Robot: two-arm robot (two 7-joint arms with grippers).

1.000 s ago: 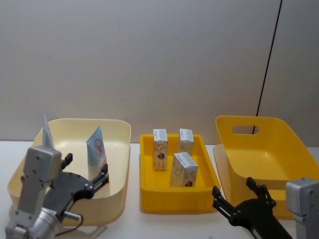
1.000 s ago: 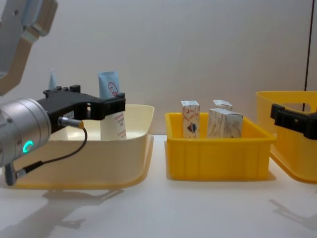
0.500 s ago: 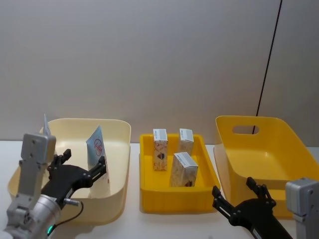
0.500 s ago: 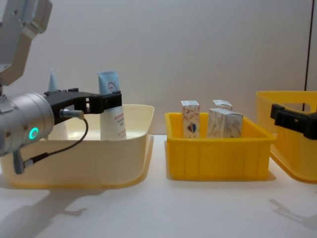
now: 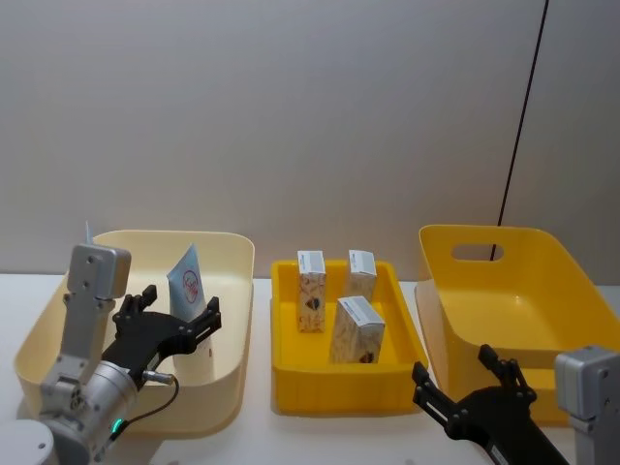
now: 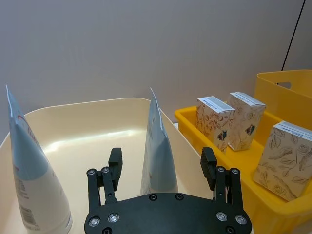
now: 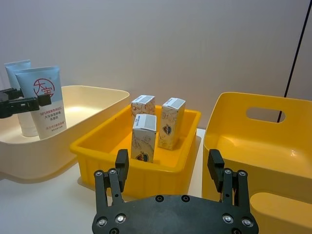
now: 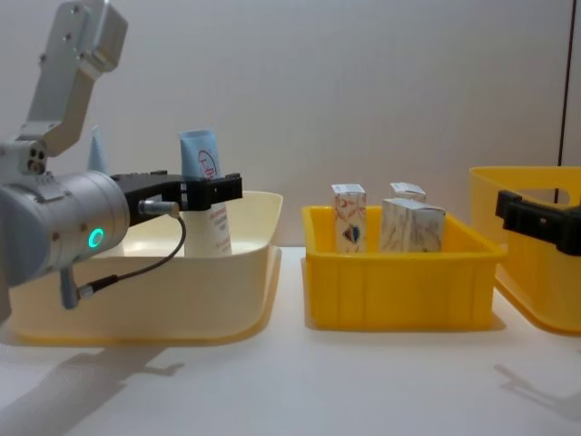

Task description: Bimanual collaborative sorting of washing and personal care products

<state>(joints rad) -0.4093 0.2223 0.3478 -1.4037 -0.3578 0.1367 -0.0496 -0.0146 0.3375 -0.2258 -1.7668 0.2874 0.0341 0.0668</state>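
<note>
Fingers [image 6: 114, 168] of left end effector [image 6: 161, 168] spread open either side of upright tube [image 6: 157, 151] inside cream bin [image 5: 237, 291], toward its right wall. Best centre it, close mid-body, lift straight clear of the rim. Right end effector [image 5: 460, 378] open, idle well right of the bin.

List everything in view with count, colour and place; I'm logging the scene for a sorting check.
tubes: 2, white fading to pale blue, upright in the cream bin
cartons: 3, whitish printed, upright in the small yellow bin
cream bin: 1, cream, table left
small yellow bin: 1, yellow, table centre
large yellow bin: 1, yellow, table right
table: 1, white, under all bins
left gripper: 1, black, open, fingers flanking one tube
right gripper: 1, black, open, low before the large yellow bin
</note>
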